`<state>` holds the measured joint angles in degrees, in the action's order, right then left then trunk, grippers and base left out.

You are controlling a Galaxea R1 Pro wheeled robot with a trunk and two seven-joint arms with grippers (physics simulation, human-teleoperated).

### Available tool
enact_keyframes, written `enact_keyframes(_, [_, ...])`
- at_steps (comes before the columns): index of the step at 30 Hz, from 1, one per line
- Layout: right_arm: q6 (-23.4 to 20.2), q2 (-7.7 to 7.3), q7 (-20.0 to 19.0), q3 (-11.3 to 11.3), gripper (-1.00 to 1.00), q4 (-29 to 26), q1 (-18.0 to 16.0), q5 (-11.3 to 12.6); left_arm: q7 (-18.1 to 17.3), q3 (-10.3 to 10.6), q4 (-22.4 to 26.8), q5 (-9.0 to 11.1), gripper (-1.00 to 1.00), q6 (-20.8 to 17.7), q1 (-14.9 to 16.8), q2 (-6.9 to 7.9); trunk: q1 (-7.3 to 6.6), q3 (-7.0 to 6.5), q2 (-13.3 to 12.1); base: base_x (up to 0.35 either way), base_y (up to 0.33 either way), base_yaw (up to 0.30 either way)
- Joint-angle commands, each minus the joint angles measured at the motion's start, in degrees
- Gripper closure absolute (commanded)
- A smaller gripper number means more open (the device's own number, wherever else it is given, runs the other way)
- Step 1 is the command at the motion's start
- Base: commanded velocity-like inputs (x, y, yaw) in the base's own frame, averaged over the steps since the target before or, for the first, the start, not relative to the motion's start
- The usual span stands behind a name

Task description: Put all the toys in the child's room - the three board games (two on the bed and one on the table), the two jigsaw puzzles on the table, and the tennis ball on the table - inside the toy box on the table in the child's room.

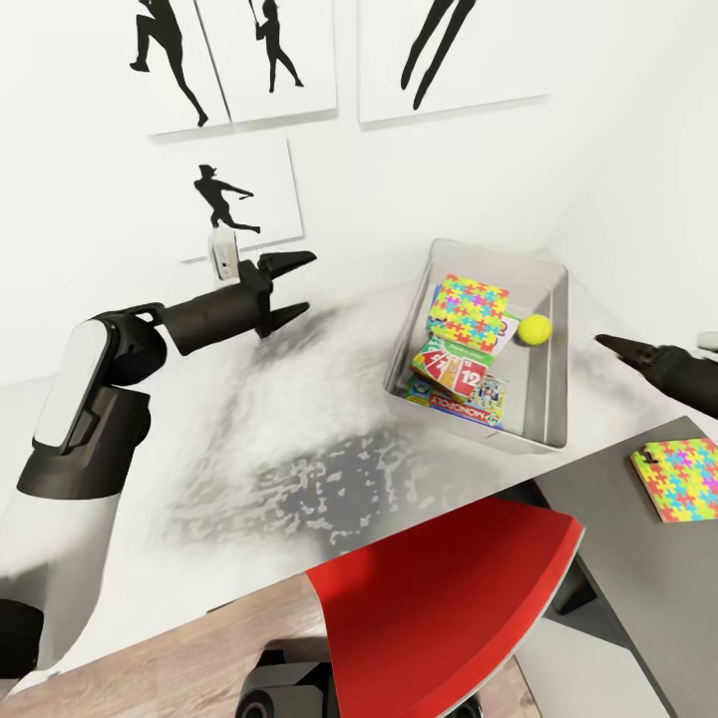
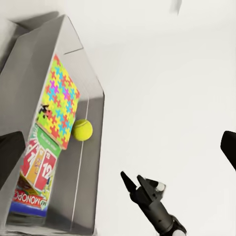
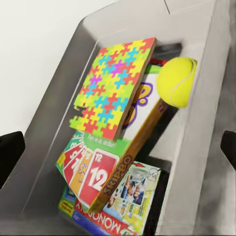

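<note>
The grey toy box [image 1: 546, 399] stands on the pale table [image 1: 299, 429]. Inside, a colourful jigsaw puzzle [image 1: 469, 307] leans on a Skip-Bo board game [image 1: 451, 371], with a Monopoly box [image 1: 477, 404] under them. The yellow tennis ball [image 1: 535, 328] rests in the box beside the puzzle. A second jigsaw puzzle [image 1: 680, 479] lies outside the box on a grey surface at the right. My left gripper [image 1: 289, 289] hovers open to the left of the box, holding nothing. At the box's right side, my right gripper [image 1: 604, 343] is open and empty, pointing at the box.
A red chair [image 1: 449, 588] stands in front of the table, close below me. White walls with framed silhouette pictures [image 1: 239, 199] close off the back and right. The grey surface [image 1: 618, 558] under the second puzzle sits lower than the table.
</note>
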<state>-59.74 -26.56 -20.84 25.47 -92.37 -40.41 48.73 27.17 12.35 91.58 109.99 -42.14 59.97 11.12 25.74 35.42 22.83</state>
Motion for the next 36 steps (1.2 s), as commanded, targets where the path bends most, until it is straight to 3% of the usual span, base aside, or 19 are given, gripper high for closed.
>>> enact_keyframes(1, [-0.3,-1.09,-2.0,1.3,-1.0,0.0,1.6,-0.5,1.4,0.2,0.0,0.6,-1.0,0.1,0.9,-0.23,0.04,0.06,0.1,0.0,0.0,-0.106])
enact_keyframes(4, [-0.3,-3.72,-4.7,6.2,-1.0,-0.1,6.9,-0.4,3.9,1.1,-0.3,0.7,-1.0,0.0,3.3,-1.92,0.04,0.01,0.1,0.0,0.0,-0.165])
enact_keyframes(5, [-0.3,-3.72,-4.7,6.2,-1.0,-0.1,6.9,-0.4,3.9,1.1,-0.3,0.7,-1.0,0.0,3.3,-1.92,0.04,-0.01,0.1,0.0,0.0,-0.188])
enact_keyframes(7, [-0.3,-4.84,-5.9,9.6,-1.0,-0.1,10.6,-0.4,5.8,1.8,-0.6,0.7,-1.0,-0.2,5.0,-3.41,0.04,-0.05,0.1,0.0,0.0,-0.212])
enact_keyframes(11, [-0.3,-5.56,-6.8,12.2,-1.0,-0.1,13.9,-0.4,7.9,2.4,-1.0,0.7,-1.0,-0.4,6.6,-4.91,0.04,-0.14,0.1,0.0,0.0,-0.232])
enact_keyframes(13, [-0.3,-5.97,-7.5,14.0,-1.0,-0.2,17.2,-0.4,9.8,3.1,-1.4,0.6,-1.0,-0.5,8.0,-6.5,0.04,-0.2,0.1,0.0,0.0,-0.249])
enact_keyframes(14, [-0.3,-5.97,-7.5,14.0,-1.0,-0.2,17.2,-0.4,9.8,3.1,-1.4,0.6,-1.0,-0.5,8.0,-6.5,0.04,-0.22,0.1,0.0,0.0,-0.252])
enact_keyframes(19, [-0.3,-6.38,-9.5,15.9,-1.0,-0.2,23.6,-0.4,13.3,4.6,-2.0,0.3,-1.0,-0.6,9.7,-9.55,0.04,-0.37,0.1,0.0,0.0,-0.261])
enact_keyframes(25, [-0.3,-6.2,-13.0,16.8,-1.0,-0.2,27.7,-0.4,16.2,5.4,-2.4,-0.1,-1.0,-0.6,10.6,-12.19,0.04,-0.57,0.1,0.0,0.0,-0.268])
enact_keyframes(32, [-0.3,-5.98,-16.5,17.1,-1.0,-0.2,30.5,-0.8,19.6,6.7,-2.7,-1.1,-1.0,-0.6,11.0,-14.11,0.04,-0.8,0.1,0.0,0.0,-0.272])
enact_keyframes(36, [-0.3,-5.91,-17.1,17.2,-1.0,-0.2,31.2,-0.8,20.6,7.6,-2.7,-1.6,-1.0,-0.6,11.1,-14.46,0.04,-0.94,0.1,0.0,0.0,-0.273])
